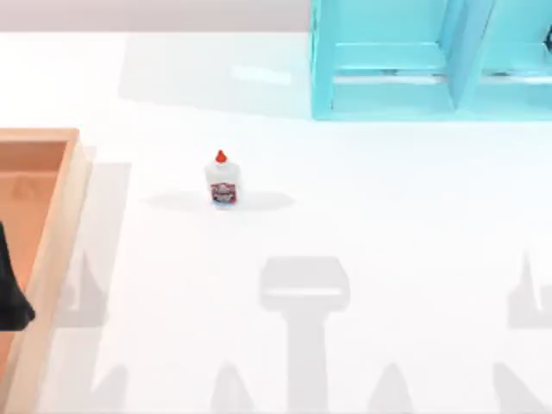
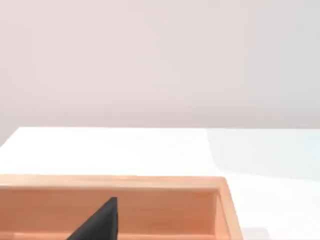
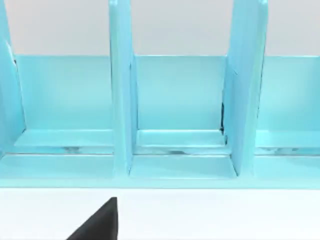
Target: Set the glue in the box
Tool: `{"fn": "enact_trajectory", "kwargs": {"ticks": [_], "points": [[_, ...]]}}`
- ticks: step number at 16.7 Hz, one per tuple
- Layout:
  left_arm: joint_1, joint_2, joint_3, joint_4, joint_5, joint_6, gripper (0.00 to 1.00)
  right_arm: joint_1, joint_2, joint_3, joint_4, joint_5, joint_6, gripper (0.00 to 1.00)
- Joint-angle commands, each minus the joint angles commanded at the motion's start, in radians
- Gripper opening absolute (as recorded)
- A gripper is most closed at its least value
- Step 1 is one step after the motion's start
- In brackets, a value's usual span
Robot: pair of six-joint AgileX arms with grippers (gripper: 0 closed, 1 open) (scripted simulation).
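Observation:
The glue (image 1: 222, 179), a small white bottle with a red-orange cap and a red-and-blue label, stands upright on the white table, left of the middle. The box (image 1: 59, 226), shallow, wooden and open-topped, lies along the table's left edge, well apart from the glue. My left gripper (image 1: 14, 297) is a dark shape over the box's inside at the far left. In the left wrist view a dark part of it (image 2: 100, 222) sits in front of the box's far wall (image 2: 150, 210). A dark part of my right gripper (image 3: 100, 222) hangs over bare table, facing the shelf.
A cyan-blue shelf unit (image 1: 388, 86) with upright dividers stands at the back right of the table; its compartments (image 3: 180, 95) face the right wrist camera. White tabletop stretches between the glue, the box and the shelf.

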Motion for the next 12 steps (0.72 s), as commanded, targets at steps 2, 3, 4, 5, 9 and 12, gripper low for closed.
{"fn": "enact_trajectory", "kwargs": {"ticks": [2, 3, 4, 5, 9, 12], "points": [[0.000, 0.000, 0.000, 0.000, 0.000, 0.000, 1.00, 0.000, 0.000, 0.000, 0.000, 0.000, 0.000, 1.00], [-0.004, 0.009, 0.003, 0.008, -0.003, 0.000, 1.00, 0.000, 0.000, 0.000, 0.000, 0.000, 0.000, 1.00], [-0.011, 0.028, 0.009, 0.023, -0.010, 0.001, 1.00, 0.000, 0.000, 0.000, 0.000, 0.000, 0.000, 1.00], [-0.022, 0.056, 0.017, 0.047, -0.020, 0.001, 1.00, 0.000, 0.000, 0.000, 0.000, 0.000, 0.000, 1.00], [-0.096, 0.261, 0.071, 0.206, -0.093, 0.006, 1.00, 0.000, 0.000, 0.000, 0.000, 0.000, 0.000, 1.00], [-0.174, 0.485, 0.125, 0.371, -0.173, 0.008, 1.00, 0.000, 0.000, 0.000, 0.000, 0.000, 0.000, 1.00]]}}
